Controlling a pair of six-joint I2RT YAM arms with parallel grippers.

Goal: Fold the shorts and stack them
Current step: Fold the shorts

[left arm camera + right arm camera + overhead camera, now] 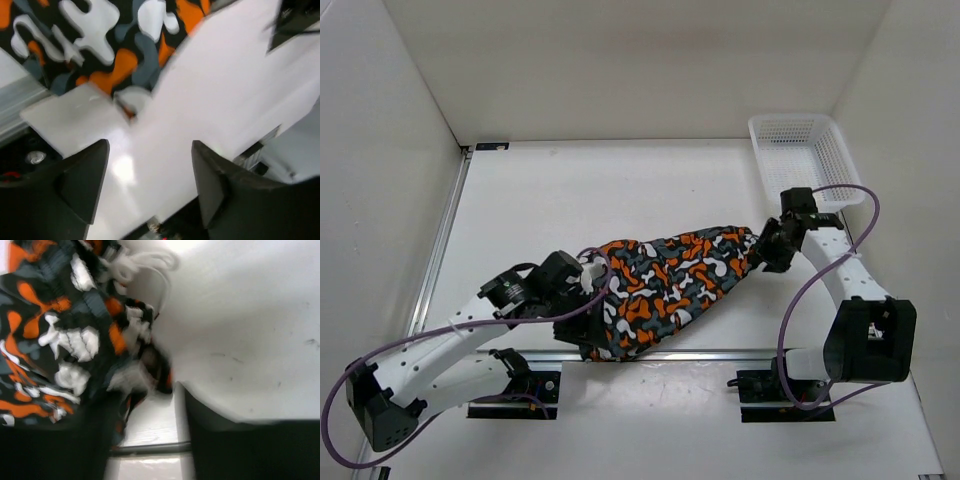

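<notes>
1. The left hand [149, 155] is hovering nearest the arm bases, at about 7 o'clock on the surface [570, 200]. Its fingers are spreading wide, with only bare white surface showing between them, so it is holding nothing. The cloth edge is sitting just past the fingertips, toward 12 o'clock in the wrist view. That is probably so the hand can come in for a grip on that end.

2. The shorts [665, 285] are lying near the middle of the surface. They are stretching diagonally from a broad end at 7 o'clock, just beside the left hand, to a narrow gathered end at 2 o'clock. The taper is suggesting a pull from the far end. No neat fold is showing, so the task is looking to be at an early stage.

3. The right hand [762, 252] is working at the 2 o'clock end. It is opening at the bunched waist cloth, as far as its blurred wrist view is allowing a reading. A white drawstring [150, 261] is lying loose just beyond. Holding the waist would likely anchor the garment so it can be drawn flat.

4. The white mesh basket [788, 120] is sitting farthest away, at 1 o'clock in the corner. It is well apart from the shorts and is taking no part in this step.
</notes>
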